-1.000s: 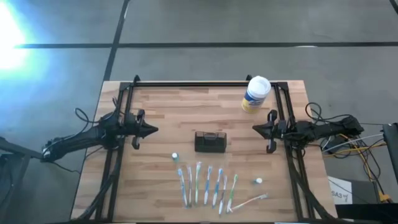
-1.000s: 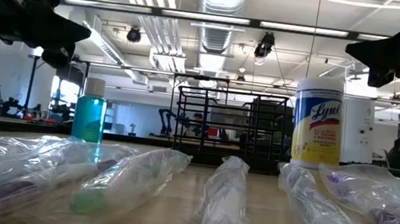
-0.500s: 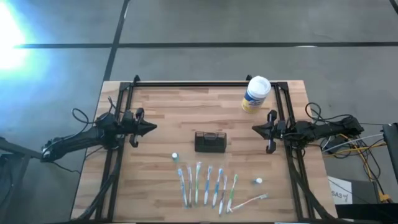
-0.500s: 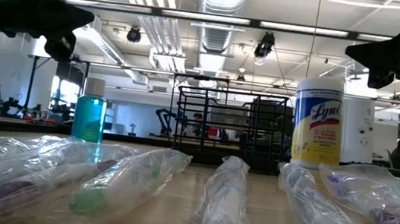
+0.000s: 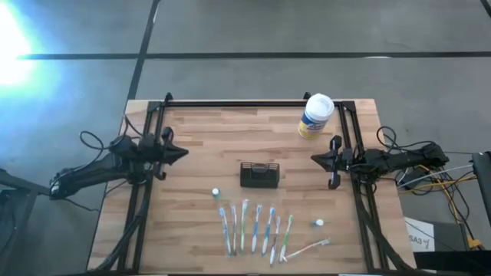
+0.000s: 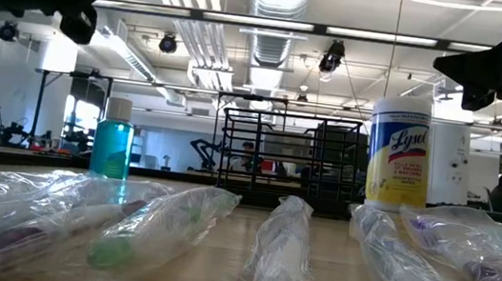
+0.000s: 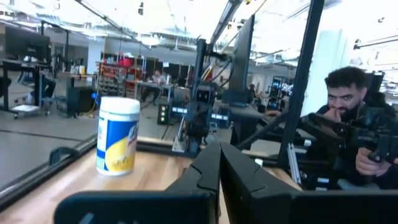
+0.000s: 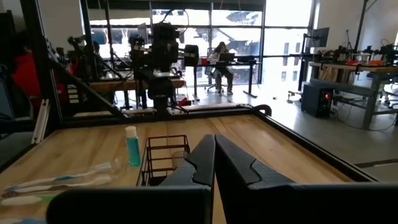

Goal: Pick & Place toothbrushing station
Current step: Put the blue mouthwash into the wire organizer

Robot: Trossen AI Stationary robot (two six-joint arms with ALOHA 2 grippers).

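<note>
The toothbrushing station [image 5: 259,175], a small black box-shaped holder with an open wire frame, stands on its base at the middle of the wooden table. It also shows in the right wrist view [image 8: 165,158] and the low view [image 6: 287,159]. My left gripper [image 5: 184,151] is shut and empty, held in the air at the table's left side, well left of the station. My right gripper [image 5: 313,159] is shut and empty, in the air to the right of the station, pointing toward it. Both show shut in their wrist views: the left [image 7: 217,158] and the right [image 8: 214,149].
Several wrapped toothbrushes [image 5: 253,228] lie in a row near the front edge. A small teal bottle [image 5: 216,193] stands left of the station's front. A white canister with a yellow label [image 5: 315,116] stands at the far right. A small cap [image 5: 318,223] lies right of the toothbrushes. A person [image 7: 348,124] sits beyond the table.
My left gripper has drawn back toward the table's left edge and a little toward the far edge, and has risen. It has stayed shut.
</note>
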